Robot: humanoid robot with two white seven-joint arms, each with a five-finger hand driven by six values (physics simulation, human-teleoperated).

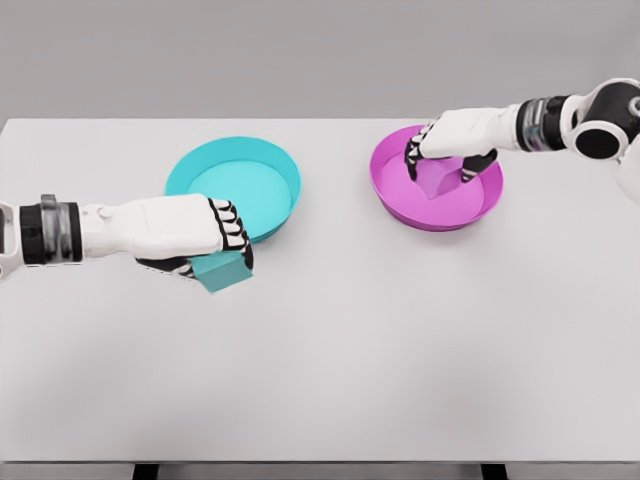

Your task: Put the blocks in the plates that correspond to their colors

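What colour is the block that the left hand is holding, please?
Teal, matching the nearby plate; the block in the left hand shows best in the head view.

The scene is bright and evenly lit, with soft light that seems to come from above, so the white counter point(330, 380) looks almost flat and shows no glare. Shadows are weak: a faint dark patch lies under the left robot hand point(205, 245) and another under the right robot hand point(445, 160) inside the magenta plate point(470, 212), and the inner wall of the cyan plate point(272, 222) is a little darker. The picture is slightly soft, edges are a bit smeared, and I see no bending at the borders.
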